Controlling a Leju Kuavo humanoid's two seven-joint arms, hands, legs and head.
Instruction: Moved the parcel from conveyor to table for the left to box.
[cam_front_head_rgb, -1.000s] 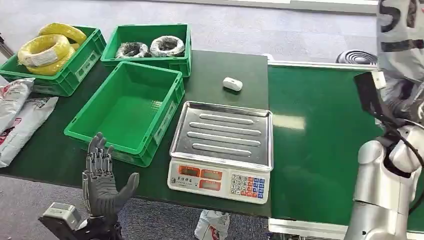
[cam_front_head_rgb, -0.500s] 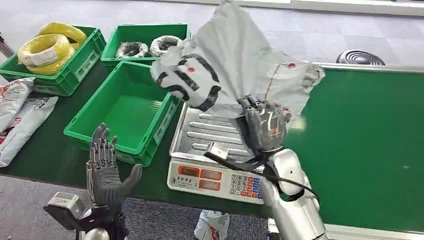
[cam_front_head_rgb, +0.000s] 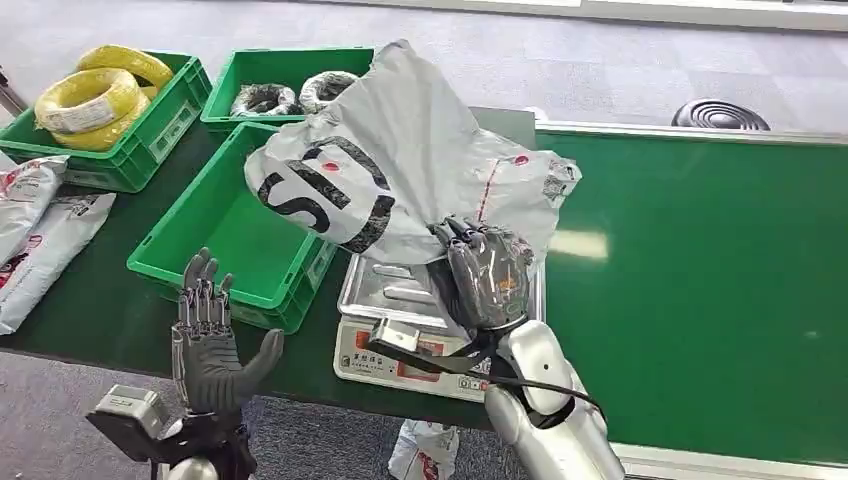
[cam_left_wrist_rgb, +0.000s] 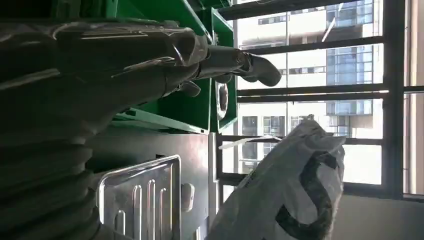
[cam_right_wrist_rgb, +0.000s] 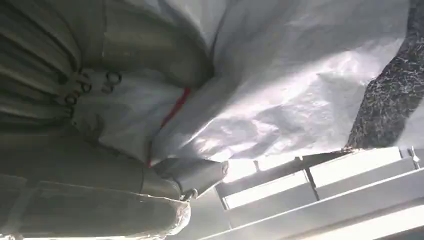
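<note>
A grey plastic parcel (cam_front_head_rgb: 400, 165) with black lettering hangs in the air over the scale's steel tray (cam_front_head_rgb: 395, 290). My right hand (cam_front_head_rgb: 487, 275) grips its lower edge from underneath. The right wrist view has the parcel (cam_right_wrist_rgb: 280, 85) close up, with bright windows beyond it. My left hand (cam_front_head_rgb: 208, 345) is raised with fingers spread at the table's front edge, in front of the empty green box (cam_front_head_rgb: 240, 225). In the left wrist view the left hand (cam_left_wrist_rgb: 150, 55) holds nothing, and the parcel (cam_left_wrist_rgb: 295, 190) hangs beyond it.
A weighing scale (cam_front_head_rgb: 400, 355) with a keypad stands by the empty box. Behind are a green crate with yellow cable coils (cam_front_head_rgb: 95, 100) and one with black coils (cam_front_head_rgb: 295, 95). Grey bags (cam_front_head_rgb: 35, 225) lie at far left. The green conveyor (cam_front_head_rgb: 700, 270) runs along the right.
My right arm has swung from the conveyor side leftward with the parcel, bringing it over the scale and lower. The left hand has stayed where it was.
</note>
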